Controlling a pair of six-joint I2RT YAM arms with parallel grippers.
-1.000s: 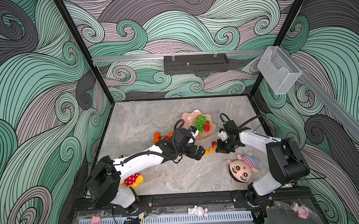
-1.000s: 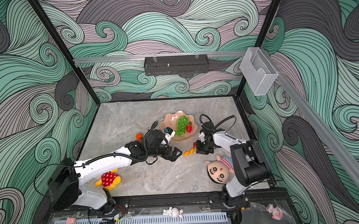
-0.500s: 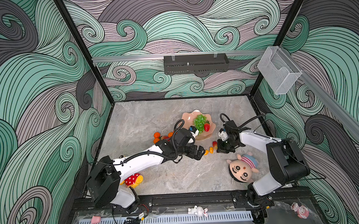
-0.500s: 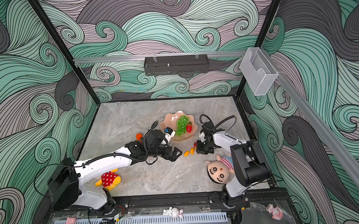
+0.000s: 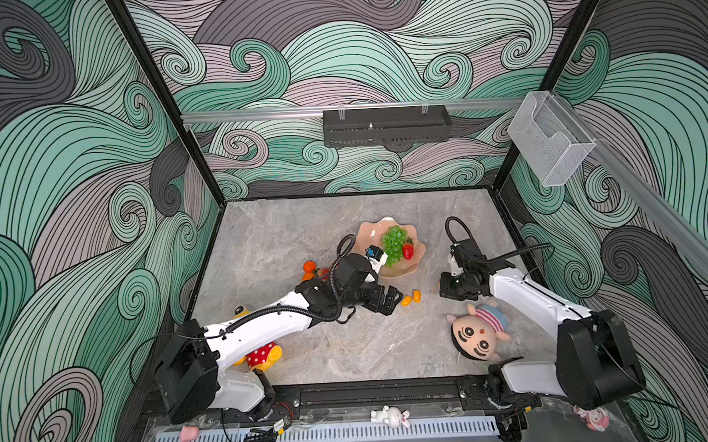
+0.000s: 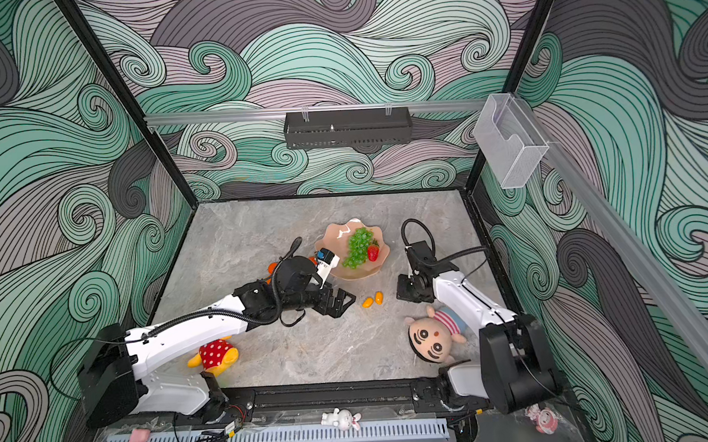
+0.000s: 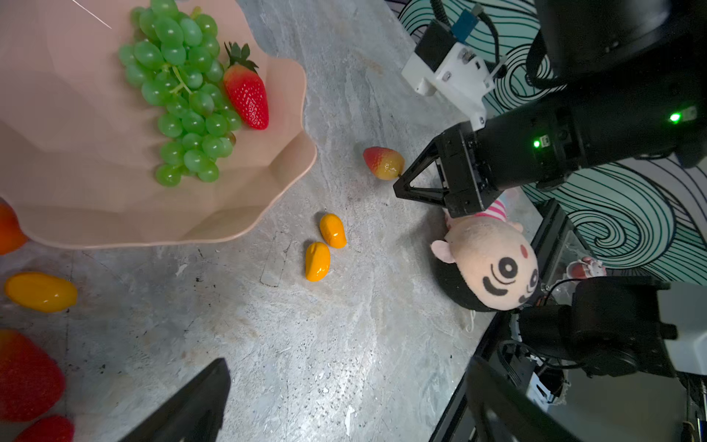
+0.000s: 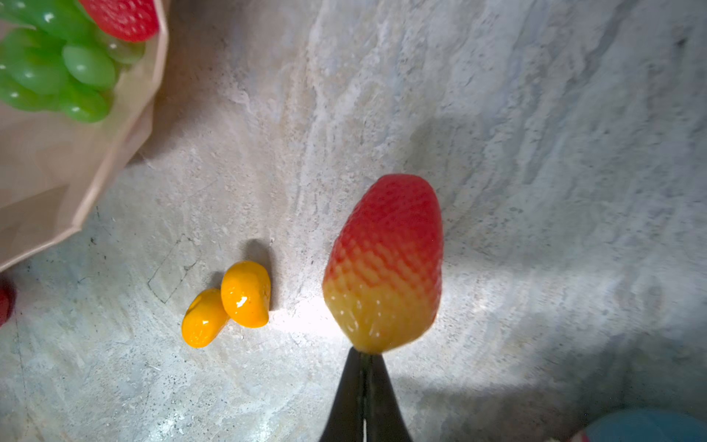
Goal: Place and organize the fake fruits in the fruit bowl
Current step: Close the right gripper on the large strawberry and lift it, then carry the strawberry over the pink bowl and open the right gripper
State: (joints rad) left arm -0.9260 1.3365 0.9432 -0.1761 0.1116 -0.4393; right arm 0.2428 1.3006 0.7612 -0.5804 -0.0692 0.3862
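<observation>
The pink scalloped fruit bowl point(image 5: 369, 229) holds a green grape bunch point(image 5: 394, 245) and a red strawberry point(image 5: 408, 251). Two kumquats point(image 5: 406, 300) point(image 5: 417, 295) lie on the table just in front of the bowl. To their left my left gripper point(image 5: 394, 299) stands open over bare table, with nothing between its fingers point(image 7: 191, 405). To their right my right gripper point(image 8: 363, 356) is shut, its tips pinched at the yellow stem end of a red-and-yellow strawberry point(image 8: 384, 264). A tangerine point(image 5: 310, 266) sits left of the bowl, partly hidden by my left arm.
A round-faced doll point(image 5: 477, 336) lies under my right forearm. A yellow polka-dot plush point(image 5: 263, 355) lies by my left arm's base. The left wrist view shows another kumquat point(image 7: 40, 291) and strawberries point(image 7: 26, 375) near the bowl. A clear box point(image 5: 550, 141) hangs on the right wall.
My right gripper's jaws have come fully together at the strawberry's stem end. Both arms have visibly shifted, and the left gripper stays open.
</observation>
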